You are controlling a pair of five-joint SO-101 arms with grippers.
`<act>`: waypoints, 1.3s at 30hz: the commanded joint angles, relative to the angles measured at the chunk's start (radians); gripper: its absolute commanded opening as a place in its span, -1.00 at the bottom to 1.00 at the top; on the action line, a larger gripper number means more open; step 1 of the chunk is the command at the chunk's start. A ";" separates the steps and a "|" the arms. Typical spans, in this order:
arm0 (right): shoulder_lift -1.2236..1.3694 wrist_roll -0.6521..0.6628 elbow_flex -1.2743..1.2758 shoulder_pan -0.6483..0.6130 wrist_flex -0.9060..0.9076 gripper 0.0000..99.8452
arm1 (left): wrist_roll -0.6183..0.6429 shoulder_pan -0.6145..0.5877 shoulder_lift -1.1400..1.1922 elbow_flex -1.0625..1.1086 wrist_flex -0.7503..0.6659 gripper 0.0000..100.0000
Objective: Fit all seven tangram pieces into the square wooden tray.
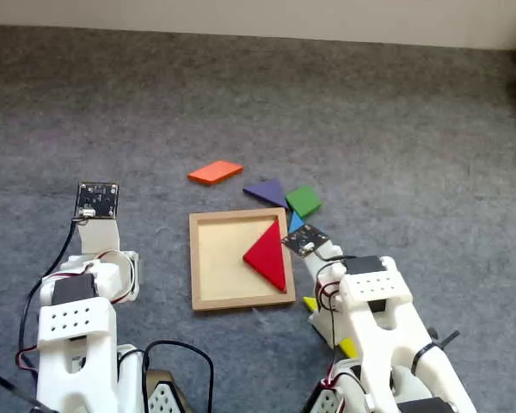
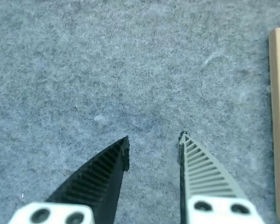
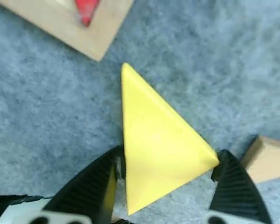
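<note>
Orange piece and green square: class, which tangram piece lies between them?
The purple triangle lies between the orange piece and the green square, seen in the high view.

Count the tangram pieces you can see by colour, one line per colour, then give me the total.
Orange piece: 1
Purple piece: 1
Green piece: 1
Blue piece: 1
Red piece: 1
Yellow piece: 1
Total: 6
A tan corner beside the yellow piece is too cut off to count.
</note>
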 commanded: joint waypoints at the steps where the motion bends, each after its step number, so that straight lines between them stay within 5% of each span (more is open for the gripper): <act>1: -0.010 0.002 -0.025 0.004 0.001 -0.55 | -0.006 -0.015 -0.007 -0.002 -0.008 -0.63; 15: -0.010 0.046 -0.386 0.010 0.159 -0.55 | -0.006 -0.016 -0.007 -0.002 -0.008 -0.63; 23: 0.001 0.146 -0.470 -0.251 0.160 -0.55 | -0.006 -0.015 -0.007 -0.002 -0.009 -0.63; 29: 0.002 0.203 -0.464 -0.452 -0.012 -0.55 | -0.006 -0.015 -0.007 -0.002 -0.009 -0.63; 39: 0.219 0.209 -0.472 -0.591 -0.183 -0.55 | -0.006 -0.015 -0.007 -0.002 -0.012 -0.63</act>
